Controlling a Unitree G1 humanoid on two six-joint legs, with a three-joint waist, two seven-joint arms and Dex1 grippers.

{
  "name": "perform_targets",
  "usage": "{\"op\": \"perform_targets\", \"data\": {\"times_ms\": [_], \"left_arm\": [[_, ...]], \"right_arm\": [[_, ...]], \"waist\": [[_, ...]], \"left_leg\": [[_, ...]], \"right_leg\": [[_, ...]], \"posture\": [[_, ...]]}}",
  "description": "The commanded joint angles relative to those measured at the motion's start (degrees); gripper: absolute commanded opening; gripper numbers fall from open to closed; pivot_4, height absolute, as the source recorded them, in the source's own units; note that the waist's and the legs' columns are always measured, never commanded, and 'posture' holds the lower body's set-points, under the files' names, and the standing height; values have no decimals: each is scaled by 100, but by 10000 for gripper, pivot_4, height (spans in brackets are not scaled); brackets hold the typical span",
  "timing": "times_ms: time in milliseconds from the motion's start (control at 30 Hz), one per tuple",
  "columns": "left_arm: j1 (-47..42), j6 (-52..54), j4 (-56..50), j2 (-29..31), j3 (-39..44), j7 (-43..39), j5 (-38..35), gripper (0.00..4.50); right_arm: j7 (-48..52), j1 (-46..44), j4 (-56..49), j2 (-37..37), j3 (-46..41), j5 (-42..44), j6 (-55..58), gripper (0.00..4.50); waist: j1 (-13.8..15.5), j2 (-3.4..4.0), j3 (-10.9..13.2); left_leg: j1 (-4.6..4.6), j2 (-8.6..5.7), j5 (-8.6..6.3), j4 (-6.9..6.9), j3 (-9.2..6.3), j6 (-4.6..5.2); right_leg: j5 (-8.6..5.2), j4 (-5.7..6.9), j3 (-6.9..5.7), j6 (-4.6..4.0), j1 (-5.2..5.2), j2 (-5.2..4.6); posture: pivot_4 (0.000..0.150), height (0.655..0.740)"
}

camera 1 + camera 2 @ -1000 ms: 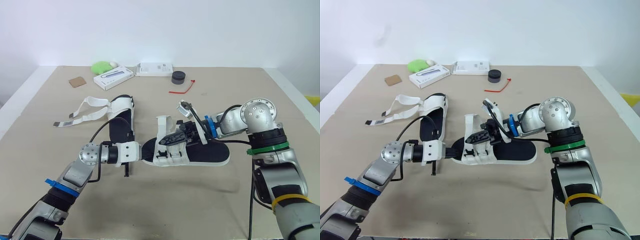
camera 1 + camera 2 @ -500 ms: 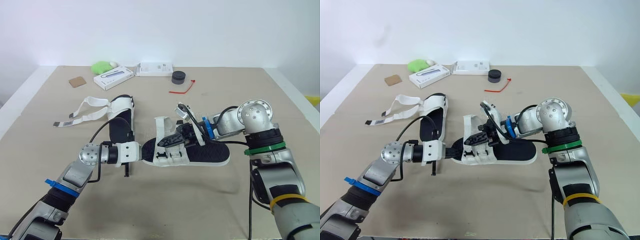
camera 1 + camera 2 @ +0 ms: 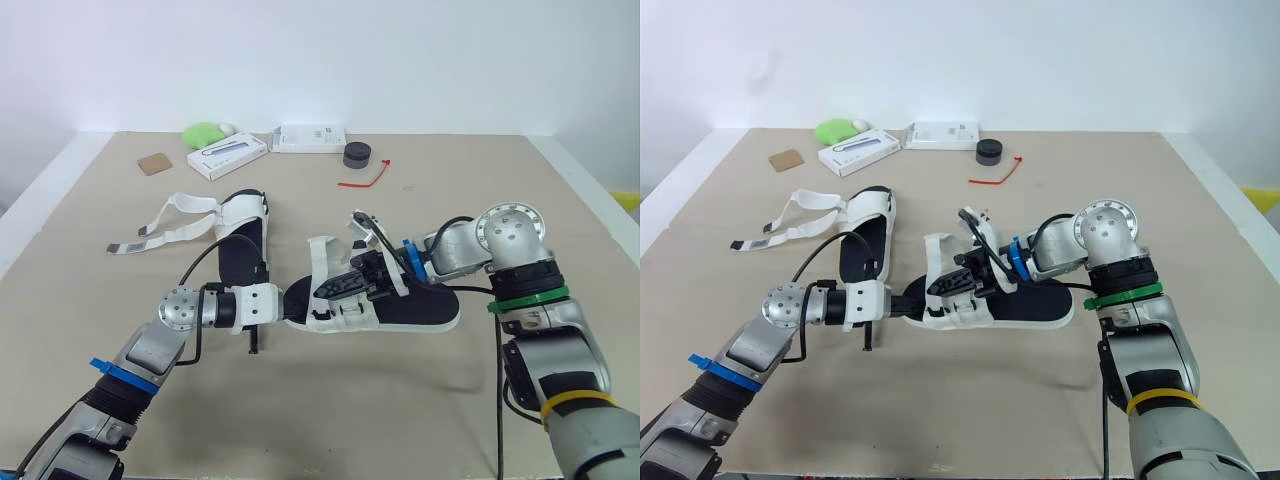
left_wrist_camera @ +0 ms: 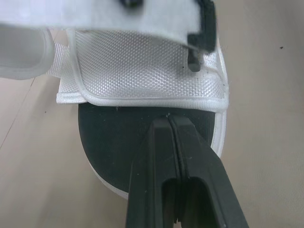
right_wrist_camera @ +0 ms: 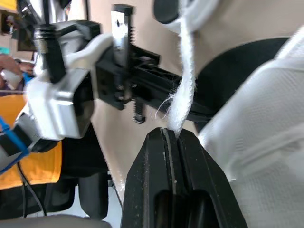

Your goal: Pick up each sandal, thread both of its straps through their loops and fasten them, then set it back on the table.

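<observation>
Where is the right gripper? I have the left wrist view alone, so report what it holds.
Observer: The right gripper is shut on a frayed white strap of the sandal whose toe is at your left gripper.
Operator: Now give me the other sandal.
Observer: The second sandal lies on the table, to the robot's left of the first.
Operator: Report its straps.
Observer: Its straps lie loose, spread out on the table to the robot's left of it.
</observation>
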Motion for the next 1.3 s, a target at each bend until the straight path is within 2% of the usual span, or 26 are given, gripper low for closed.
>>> {"op": "perform_targets", "data": {"times_ms": [33,333,833,1300], "left_arm": [[184,210,401,103,-232,-18,393,0],[146,189,450,102,-226,-23,406,0],[157,182,456,95,-237,-7,411,0],[179,148,438,113,-252,-14,436,0]], "right_arm": [[-10,-138,28,19,-300,-63,-13,669],[41,-536,213,123,-494,-25,-13,669],[-41,-21,-53,-35,-245,120,-13,669],[-440,25,-45,-160,-153,926,-13,669]], "waist": [[0,0,0],[0,1,0],[1,1,0],[1,1,0]], "left_leg": [[0,0,0,0,0,0],[0,2,0,0,0,1],[-1,2,1,0,0,2],[-1,3,1,0,-1,2]], "right_leg": [[0,0,0,0,0,0],[-2,0,0,2,0,18],[-3,-1,0,5,0,9],[-4,-2,0,7,0,8]], "posture": [[1500,7400],[1500,7400],[1500,7400],[1500,7400]]}}
